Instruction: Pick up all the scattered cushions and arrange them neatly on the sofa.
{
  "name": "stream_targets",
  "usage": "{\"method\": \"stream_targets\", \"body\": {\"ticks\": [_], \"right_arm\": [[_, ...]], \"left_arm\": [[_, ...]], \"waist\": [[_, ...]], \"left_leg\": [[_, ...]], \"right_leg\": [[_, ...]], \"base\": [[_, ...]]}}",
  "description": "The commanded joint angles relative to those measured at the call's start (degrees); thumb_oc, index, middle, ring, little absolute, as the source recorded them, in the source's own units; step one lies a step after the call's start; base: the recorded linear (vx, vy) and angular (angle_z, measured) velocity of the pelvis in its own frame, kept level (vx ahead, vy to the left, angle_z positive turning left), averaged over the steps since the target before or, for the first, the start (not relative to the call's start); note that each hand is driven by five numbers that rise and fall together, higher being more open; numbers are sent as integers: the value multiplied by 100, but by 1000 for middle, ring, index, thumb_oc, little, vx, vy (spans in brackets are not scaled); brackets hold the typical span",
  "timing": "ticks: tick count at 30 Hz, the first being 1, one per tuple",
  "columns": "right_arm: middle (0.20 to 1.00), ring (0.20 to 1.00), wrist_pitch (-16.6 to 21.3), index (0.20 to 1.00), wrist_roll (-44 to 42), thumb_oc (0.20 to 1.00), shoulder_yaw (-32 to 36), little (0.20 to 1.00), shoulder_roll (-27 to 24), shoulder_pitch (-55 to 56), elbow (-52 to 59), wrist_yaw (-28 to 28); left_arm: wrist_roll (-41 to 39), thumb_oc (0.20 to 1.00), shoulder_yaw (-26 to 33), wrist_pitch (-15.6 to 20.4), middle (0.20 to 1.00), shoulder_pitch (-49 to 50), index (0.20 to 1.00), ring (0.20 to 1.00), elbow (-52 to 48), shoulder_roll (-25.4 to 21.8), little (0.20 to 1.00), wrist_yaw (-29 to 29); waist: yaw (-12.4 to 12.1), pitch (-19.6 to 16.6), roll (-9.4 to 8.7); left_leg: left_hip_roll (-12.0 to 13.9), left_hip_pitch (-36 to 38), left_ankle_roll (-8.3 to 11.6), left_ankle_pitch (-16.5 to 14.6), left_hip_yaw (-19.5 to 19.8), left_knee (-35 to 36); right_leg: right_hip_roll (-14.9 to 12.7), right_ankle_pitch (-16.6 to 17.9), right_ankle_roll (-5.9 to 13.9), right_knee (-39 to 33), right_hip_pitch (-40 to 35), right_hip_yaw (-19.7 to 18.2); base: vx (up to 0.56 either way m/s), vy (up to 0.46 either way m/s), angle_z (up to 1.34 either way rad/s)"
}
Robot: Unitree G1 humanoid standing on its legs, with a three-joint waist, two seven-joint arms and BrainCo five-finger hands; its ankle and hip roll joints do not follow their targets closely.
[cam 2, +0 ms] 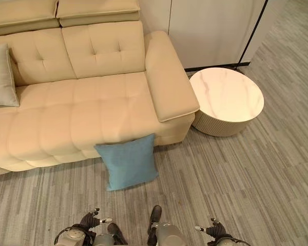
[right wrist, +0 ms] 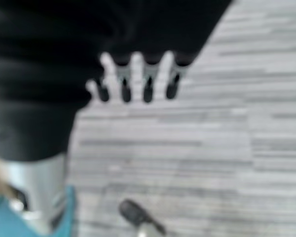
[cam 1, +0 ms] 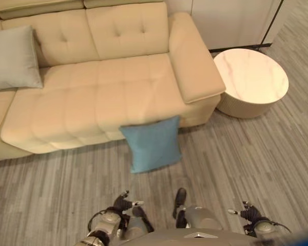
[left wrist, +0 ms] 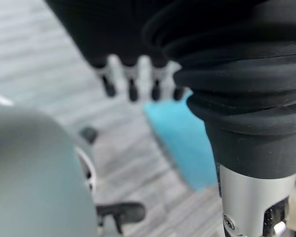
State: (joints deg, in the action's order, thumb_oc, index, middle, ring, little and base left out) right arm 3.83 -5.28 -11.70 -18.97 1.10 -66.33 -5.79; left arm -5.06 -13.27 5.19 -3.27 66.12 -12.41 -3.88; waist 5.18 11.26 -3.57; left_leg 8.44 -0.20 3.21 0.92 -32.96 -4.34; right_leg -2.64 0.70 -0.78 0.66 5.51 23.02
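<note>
A blue cushion leans on the floor against the sofa front. A grey cushion sits on the sofa. Left hand and right hand hang empty, fingers relaxed.

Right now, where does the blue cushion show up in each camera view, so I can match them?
Left eye view: blue cushion on the floor, leaning against the sofa front, centre.
Right eye view: same cushion, slightly left of centre.
Left wrist view: blue patch past the left hand.
Right wrist view: blue corner, bottom left.
Shared landmark: round side table.
</note>
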Motion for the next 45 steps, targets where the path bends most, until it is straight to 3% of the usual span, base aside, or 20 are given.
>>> {"method": "stream_targets", "body": {"ticks": [1, 3, 4, 5, 7, 10, 12, 16, 17, 20, 22, 23, 24, 25, 27, 28, 32, 35, 42, 45], "right_arm": [[1000, 1000, 40, 1000, 198, 1000, 38, 1000, -81, 57, 36, -49], [1000, 1000, 50, 1000, 272, 1000, -16, 1000, -26, -9, 96, -3], [1000, 1000, 50, 1000, 272, 1000, -16, 1000, -25, -10, 96, -3], [1000, 1000, 50, 1000, 272, 1000, -16, 1000, -24, -10, 96, -3], [1000, 1000, 86, 1000, 251, 1000, -52, 1000, 28, -51, 168, 21], [1000, 1000, 85, 1000, 247, 1000, -113, 1000, 23, -76, 159, 33], [1000, 1000, 73, 1000, 239, 1000, -122, 1000, -17, -104, 171, 39], [1000, 1000, 64, 1000, 250, 1000, -95, 1000, -41, -20, 161, 48], [1000, 1000, 80, 1000, 273, 1000, -56, 1000, -83, 80, 129, 50], [1000, 1000, 119, 1000, 233, 1000, -8, 1000, -111, 178, 167, 68], [1000, 1000, 137, 1000, 118, 1000, 12, 1000, -160, 220, 231, 25], [1000, 1000, 137, 1000, 118, 1000, 14, 1000, -162, 221, 232, 25], [1000, 1000, 133, 1000, 86, 1000, 26, 1000, -146, 249, 257, 24], [1000, 1000, 117, 1000, 83, 1000, 45, 1000, -152, 258, 239, 23], [1000, 1000, 117, 1000, 77, 1000, 52, 1000, -169, 254, 221, 12], [1000, 1000, 130, 1000, 118, 1000, 17, 1000, -178, 261, 276, -6], [1000, 1000, 131, 1000, 144, 1000, 6, 1000, -196, 264, 322, 4], [1000, 1000, 122, 1000, 197, 1000, 5, 1000, -197, 244, 371, 8], [1000, 1000, 155, 1000, 208, 1000, -106, 1000, -196, -49, 686, -50], [1000, 1000, 153, 1000, 240, 1000, -191, 1000, -171, -198, 888, -60]], "left_arm": [[89, 1000, 75, 32, 1000, -15, 1000, 1000, -107, -233, 1000, 5], [98, 1000, 148, 45, 1000, -12, 1000, 1000, -106, -327, 1000, -15], [98, 1000, 149, 45, 1000, -13, 1000, 1000, -106, -329, 1000, -15], [98, 1000, 149, 44, 1000, -13, 1000, 1000, -106, -329, 1000, -15], [79, 1000, 211, 62, 1000, 11, 1000, 1000, -68, -366, 1000, -47], [81, 1000, 201, 88, 1000, 35, 1000, 1000, -22, -363, 1000, -54], [89, 1000, 182, 84, 1000, 19, 1000, 1000, 42, -361, 1000, -56], [107, 1000, 162, 107, 1000, -22, 1000, 1000, 85, -355, 1000, -47], [88, 1000, 176, 120, 1000, 44, 1000, 1000, 111, -297, 1000, -47], [93, 1000, 173, 125, 1000, 102, 1000, 1000, 110, -270, 1000, -29], [23, 1000, 133, 94, 1000, 66, 1000, 1000, -1, -273, 1000, -32], [23, 1000, 131, 93, 1000, 67, 1000, 1000, -3, -271, 1000, -32], [3, 1000, 125, 93, 1000, 65, 1000, 1000, -36, -275, 1000, -31], [5, 1000, 120, 80, 1000, 66, 1000, 1000, -60, -269, 1000, -9], [25, 1000, 112, 66, 1000, 92, 1000, 1000, -73, -264, 1000, 3], [43, 1000, 131, 67, 1000, 127, 1000, 1000, -76, -261, 1000, -17], [1, 1000, 178, 63, 1000, 189, 1000, 1000, -51, -256, 1000, -30], [14, 1000, 195, 53, 1000, 203, 1000, 1000, -20, -259, 1000, -22], [-34, 1000, 234, 108, 1000, 31, 1000, 1000, -117, -408, 1000, -88], [1, 1000, 245, 126, 1000, -91, 1000, 1000, -138, -500, 1000, -132]], "waist": [[-100, -125, 10], [-230, -61, 3], [-229, -60, -3], [-229, -60, -4], [-202, -29, 43], [-148, -5, 73], [-100, 39, 17], [-22, 57, -35], [-42, -68, -47], [33, -128, -49], [107, 3, -110], [109, 25, -94], [149, 30, -83], [163, 18, -52], [153, -10, -57], [88, -20, -25], [22, -31, 5], [21, -26, 61], [-48, 99, -57], [-47, 97, -156]], "left_leg": [[-171, -197, 0, -209, 368, -74], [-428, -61, -195, -320, 655, 47], [-436, -59, -200, -321, 655, 52], [-438, -59, -200, -321, 655, 53], [-508, 17, -309, -262, 786, 163], [-607, 168, -309, -278, 1006, 293], [-749, 239, -295, -386, 1244, 212], [-830, 240, -267, -542, 1546, 4], [-788, 215, -145, -622, 1614, -172], [-600, 133, -14, -631, 1478, -415], [25, -263, 174, -319, 870, -1308], [58, -267, 187, -354, 886, -1367], [254, -237, 218, -259, 589, -1224], [368, -195, 301, -344, 541, -1151], [524, -324, 387, -64, 485, -832], [621, -438, 421, 386, 599, -358], [531, -411, 467, 454, 946, -118], [403, -296, 442, 392, 865, 57], [119, -388, 275, 66, 725, -143], [-10, -367, 148, -98, 480, -106]], "right_leg": [[-738, -386, 836, 671, -396, -525], [-964, -355, 961, 1473, -152, -620], [-974, -365, 965, 1491, -144, -623], [-975, -366, 966, 1494, -142, -624], [-793, -205, 957, 1886, 199, -1048], [-523, -157, 880, 1565, 412, -1396], [-462, 162, 919, 986, 684, -1520], [-459, 170, 922, 705, 576, -1519], [-425, 128, 838, 525, 311, -1442], [-401, 37, 753, 449, 112, -1338], [-406, -193, 517, 488, -137, -1068], [-385, -208, 511, 495, -160, -1058], [-379, -252, 496, 463, -225, -951], [-351, -365, 545, 420, -338, -938], [-347, -387, 566, 336, -404, -912], [-303, -368, 550, 290, -409, -894], [-282, -427, 592, 300, -470, -999], [-352, -397, 652, 357, -422, -1079], [-637, -162, 835, 437, -58, -1352], [-774, 50, 989, 398, 137, -1482]], "base": [[51, 212, 10], [61, 217, 11], [35, 77, 17], [-20, 54, 42], [31, 86, 40], [117, 13, 29], [159, -69, 32], [137, -121, 78], [189, -288, 93], [88, -182, 75], [34, -225, 88], [4, -108, 88], [85, -6, 55], [115, 13, 49], [121, 70, 53], [64, 75, 35], [118, 106, -17], [67, 157, -50], [-14, 112, -47], [-19, 114, -27]]}}
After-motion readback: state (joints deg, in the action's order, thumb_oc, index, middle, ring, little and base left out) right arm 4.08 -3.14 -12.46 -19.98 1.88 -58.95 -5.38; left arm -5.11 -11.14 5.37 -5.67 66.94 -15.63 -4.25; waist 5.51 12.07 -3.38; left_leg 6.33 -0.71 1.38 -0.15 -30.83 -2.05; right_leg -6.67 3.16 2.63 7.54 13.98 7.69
